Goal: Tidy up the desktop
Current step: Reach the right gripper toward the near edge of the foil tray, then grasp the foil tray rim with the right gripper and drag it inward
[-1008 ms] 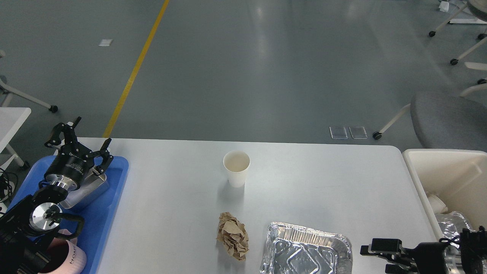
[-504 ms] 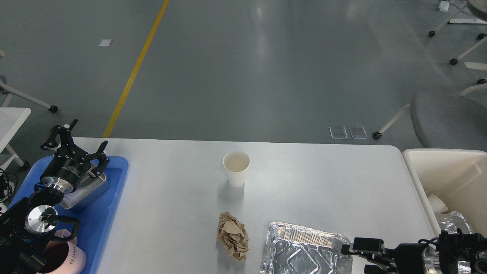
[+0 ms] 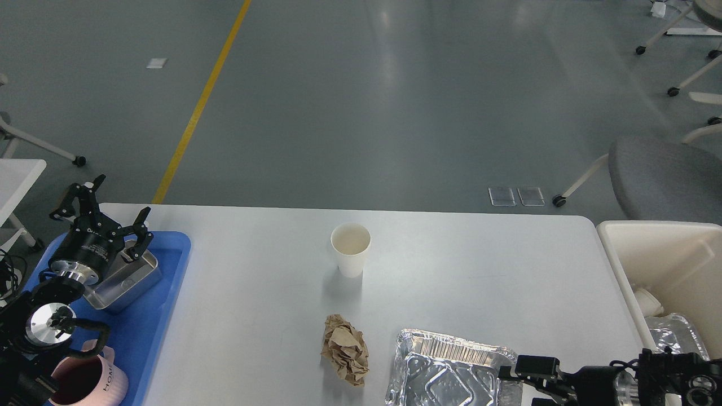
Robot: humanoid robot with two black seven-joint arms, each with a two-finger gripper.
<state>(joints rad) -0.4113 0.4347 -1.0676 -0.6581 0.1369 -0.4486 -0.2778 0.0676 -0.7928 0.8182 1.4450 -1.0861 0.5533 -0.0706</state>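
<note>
The tabletop fills the lower half of the head view, wide and white, and three loose things are left on it. A white paper cup stands upright near the middle; a crumpled brown paper ball lies at about 6 o'clock from the cup; a foil tray lies at about 3 o'clock from the ball, near the front edge.

At 9 o'clock a blue tray is set on the tabletop's end, apparently as the place for keepable things: a metal tin and a pink mug are already held in it. At 3 o'clock, just off the tabletop, a cream bin is placed, with foil and white waste seen inside, so rubbish seems meant for it.

The left claw is held spread wide above the tin, with nothing gripped. The right claw is seen at the foil tray's far right corner; it appears parted and empty, probably lined up to take the tray's rim for the bin.
</note>
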